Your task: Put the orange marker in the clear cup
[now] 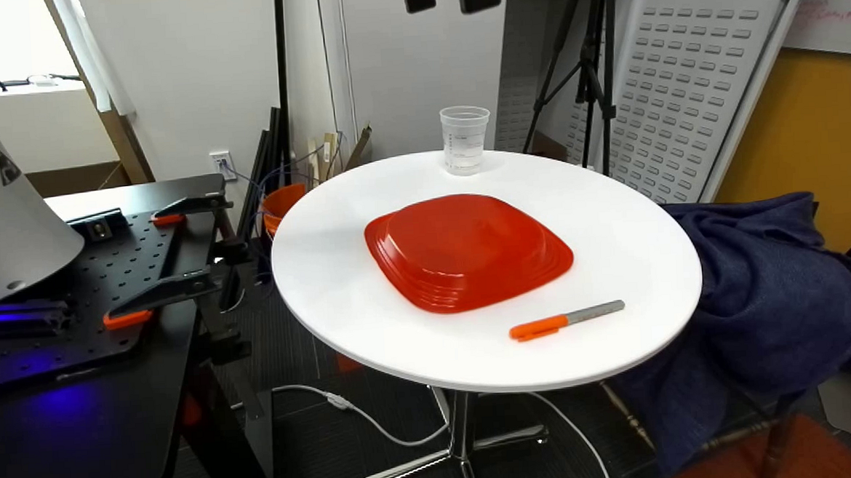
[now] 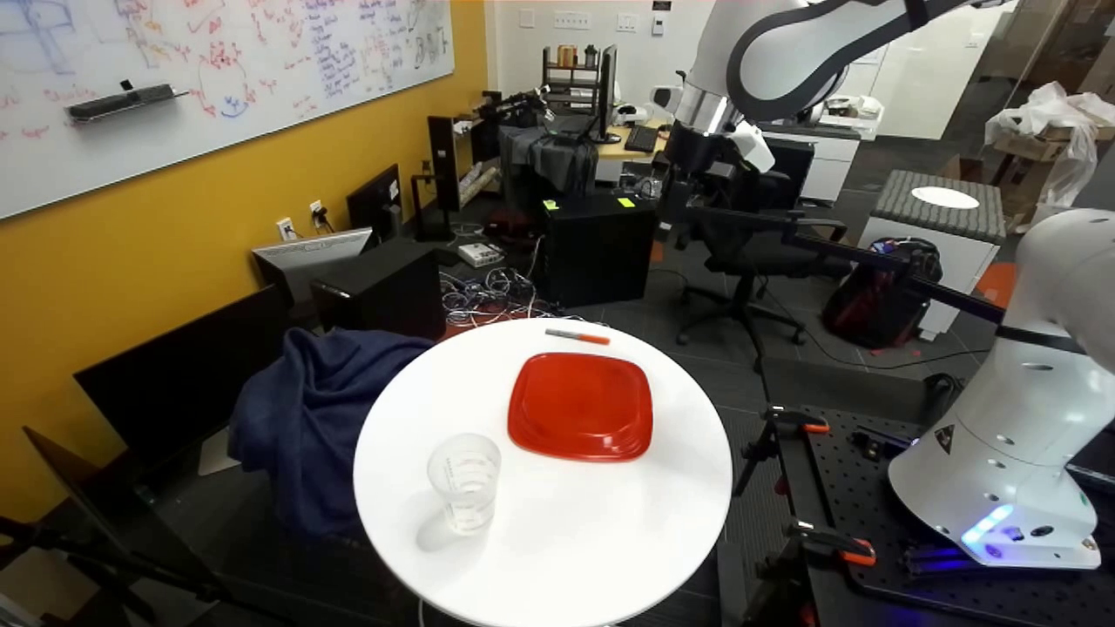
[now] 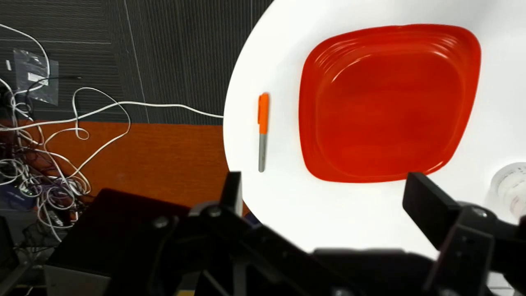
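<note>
In an exterior view, the clear cup [image 1: 464, 141] stands at 12 o'clock from the red plate [image 1: 469, 237], the orange marker [image 1: 567, 319] at 4; the end effector [image 1: 450, 4] gapes.

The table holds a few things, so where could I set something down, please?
The table is bare between cup, plate and the rim nearest the robot base, and between plate and the rim by the blue cloth. It is bare but narrower around the marker, between plate and rim.
</note>
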